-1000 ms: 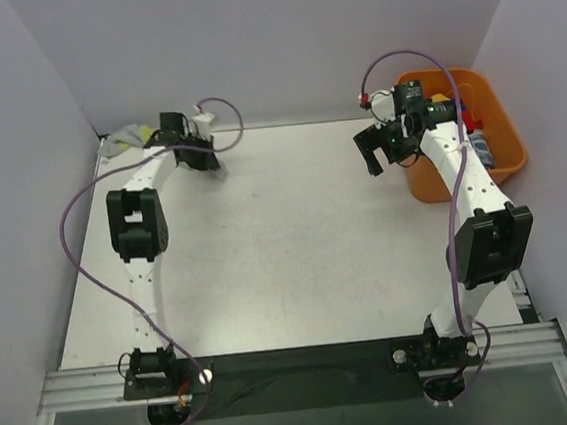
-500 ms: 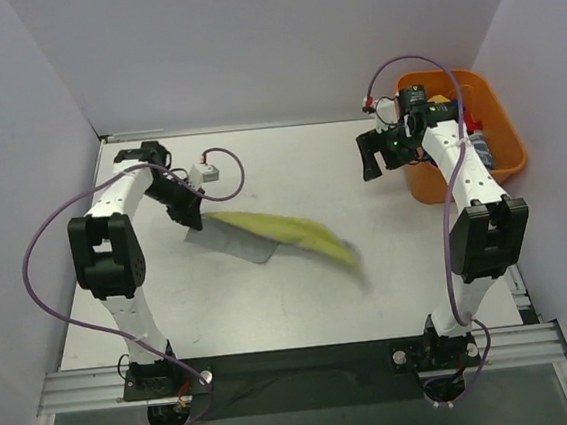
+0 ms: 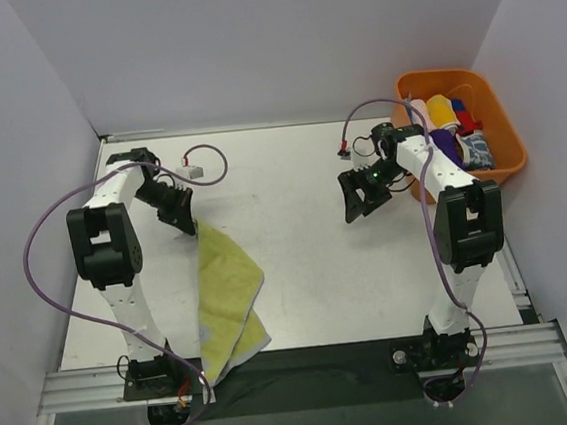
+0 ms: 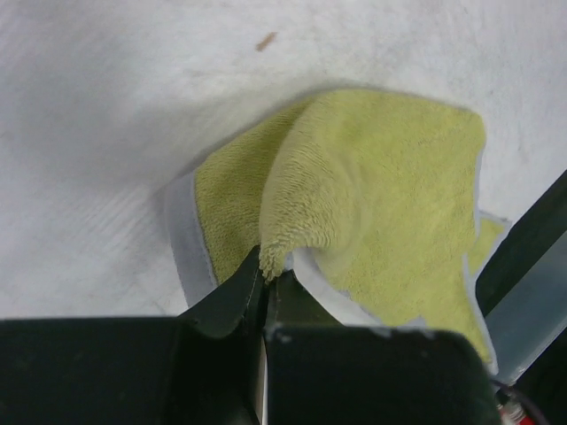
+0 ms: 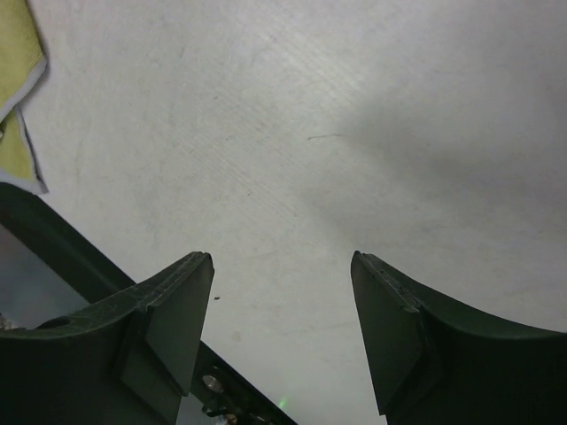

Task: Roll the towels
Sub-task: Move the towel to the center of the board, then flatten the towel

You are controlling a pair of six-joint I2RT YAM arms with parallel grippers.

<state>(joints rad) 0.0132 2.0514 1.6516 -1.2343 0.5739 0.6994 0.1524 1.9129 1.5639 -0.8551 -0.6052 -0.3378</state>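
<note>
The pale yellow-green towel [image 3: 226,293] with a grey edge hangs from my left gripper [image 3: 186,222] and drapes down over the table to its front edge. In the left wrist view the jaws are pinched shut on a corner of the towel [image 4: 372,186]. My right gripper [image 3: 357,197] is open and empty above the bare table right of centre; its fingers [image 5: 173,323] stand wide apart. A corner of the towel [image 5: 18,80] shows far left in the right wrist view. The blue-and-white patterned towel [image 3: 476,150] lies in the orange basket.
The orange plastic basket [image 3: 500,116] stands at the back right with several coloured cloths inside. A black strip and metal rail [image 3: 308,363] run along the table's front edge. Grey walls close in the left, back and right sides.
My left gripper swung the yellow-green towel from the back left corner out over the table; it now hangs down toward the front edge. My right gripper moved from the basket toward the table's middle.
</note>
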